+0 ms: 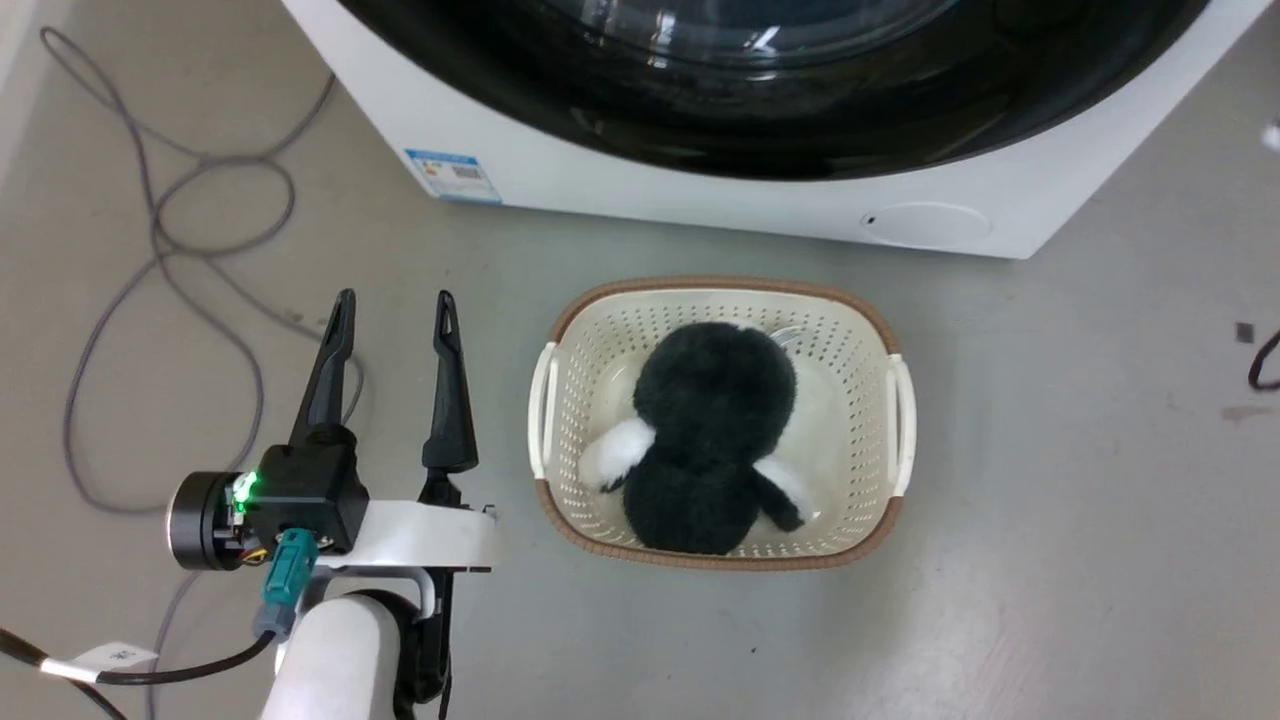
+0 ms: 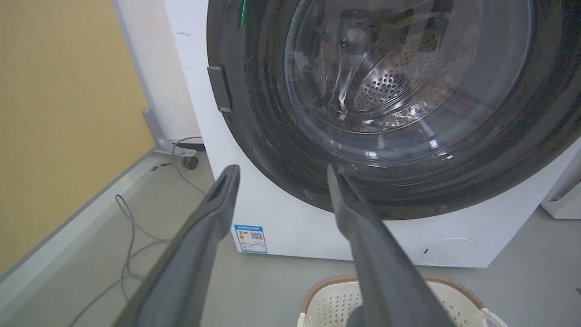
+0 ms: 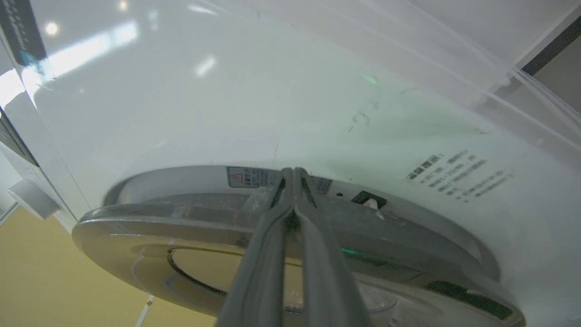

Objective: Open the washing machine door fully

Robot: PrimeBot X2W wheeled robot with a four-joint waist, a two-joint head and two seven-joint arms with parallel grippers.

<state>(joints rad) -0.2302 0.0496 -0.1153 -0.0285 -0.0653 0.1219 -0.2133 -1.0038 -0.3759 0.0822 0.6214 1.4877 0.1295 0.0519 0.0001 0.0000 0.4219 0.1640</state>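
Note:
The washing machine (image 1: 700, 200) stands at the top of the head view, a blue label sticker (image 1: 452, 175) on its white front. Its glossy black door (image 2: 281, 150) has a clear glass bowl (image 2: 399, 68) showing the steel drum, and a small handle tab (image 2: 220, 88) on its left rim. My left gripper (image 1: 395, 305) hovers open over the floor left of the basket, empty, pointing at the door's lower part (image 2: 282, 170). My right gripper (image 3: 293, 171) is shut, tips reaching over the door's rim (image 3: 136, 222) into the gap before the white front (image 3: 272, 91).
A cream basket (image 1: 720, 292) holding a black-and-white plush toy (image 1: 715, 430) sits on the floor just before the machine. Grey cables (image 1: 160, 230) loop at the left. A yellow wall (image 2: 54, 113) runs along the left, and another white appliance (image 2: 563, 200) stands at the right.

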